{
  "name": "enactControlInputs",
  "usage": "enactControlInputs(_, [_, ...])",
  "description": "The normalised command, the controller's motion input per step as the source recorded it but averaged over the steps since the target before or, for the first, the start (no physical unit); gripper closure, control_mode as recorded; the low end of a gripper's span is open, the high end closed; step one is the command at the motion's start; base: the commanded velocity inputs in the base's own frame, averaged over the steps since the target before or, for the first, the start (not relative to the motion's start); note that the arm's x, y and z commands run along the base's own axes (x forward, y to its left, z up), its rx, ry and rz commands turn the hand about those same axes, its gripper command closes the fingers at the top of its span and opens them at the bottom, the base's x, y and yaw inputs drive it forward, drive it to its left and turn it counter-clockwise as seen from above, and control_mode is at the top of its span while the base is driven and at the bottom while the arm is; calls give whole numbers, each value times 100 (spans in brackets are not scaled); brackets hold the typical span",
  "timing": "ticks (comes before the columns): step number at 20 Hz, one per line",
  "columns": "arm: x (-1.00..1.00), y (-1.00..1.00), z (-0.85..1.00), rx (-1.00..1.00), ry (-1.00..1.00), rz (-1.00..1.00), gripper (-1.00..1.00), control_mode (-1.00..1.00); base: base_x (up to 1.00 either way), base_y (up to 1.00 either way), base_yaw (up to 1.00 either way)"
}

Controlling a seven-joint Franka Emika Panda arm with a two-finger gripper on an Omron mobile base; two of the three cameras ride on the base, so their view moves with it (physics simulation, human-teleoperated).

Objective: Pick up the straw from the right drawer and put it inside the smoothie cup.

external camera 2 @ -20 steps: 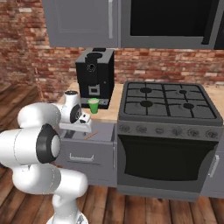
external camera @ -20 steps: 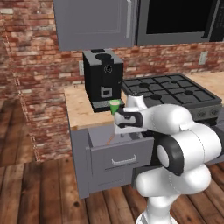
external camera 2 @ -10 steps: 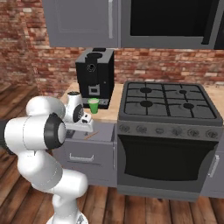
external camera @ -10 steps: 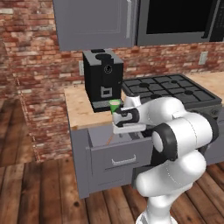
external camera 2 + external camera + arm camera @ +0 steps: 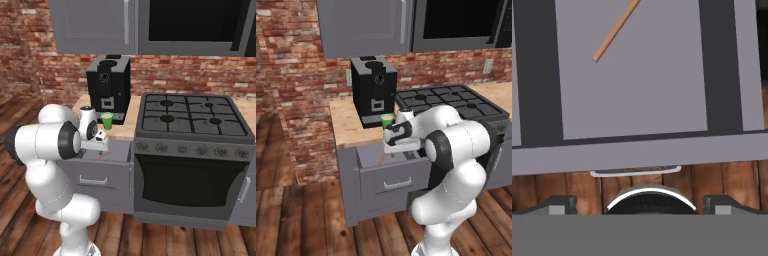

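The right drawer [image 5: 390,176] stands pulled out under the wooden counter. The straw [image 5: 615,30], thin and tan-orange, lies slantwise on its grey floor, also visible as straw [image 5: 380,159] and straw [image 5: 104,155]. My gripper [image 5: 639,206] hangs open above the drawer's front edge, pointing down, nothing between its fingertips [image 5: 559,205]; the straw lies further in, toward the back. The slim silver handle [image 5: 636,172] is just below the front panel. The smoothie cup [image 5: 387,120], small and green, stands upright on the counter in front of the coffee machine; the cup [image 5: 106,120] is just behind my hand [image 5: 95,142].
A black coffee machine [image 5: 374,90] stands on the counter behind the cup. A gas stove [image 5: 190,112] with an oven below is to the right of the drawer. Grey wall cabinets [image 5: 366,25] hang overhead. The floor is wooden planks [image 5: 301,220].
The arm has folded in closer over the drawer and the hand has shifted slightly. The jaws stay wide apart; straw and cup have not moved.
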Motion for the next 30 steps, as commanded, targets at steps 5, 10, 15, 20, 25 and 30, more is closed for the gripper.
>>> enactControlInputs(5, [17,0,-38,-1,0,0,-100,-100,0,0,0])
enactControlInputs(10, [24,0,-20,0,0,0,-100,-100,0,0,0])
enactControlInputs(15, [27,0,-7,0,0,0,-100,-100,0,0,0])
enactControlInputs(20, [24,0,-17,0,0,0,-100,-100,0,0,0])
enactControlInputs(25, [15,3,-36,-3,0,0,-100,-100,0,0,0])
enactControlInputs(30, [11,0,-35,-3,4,0,-100,-100,0,0,0])
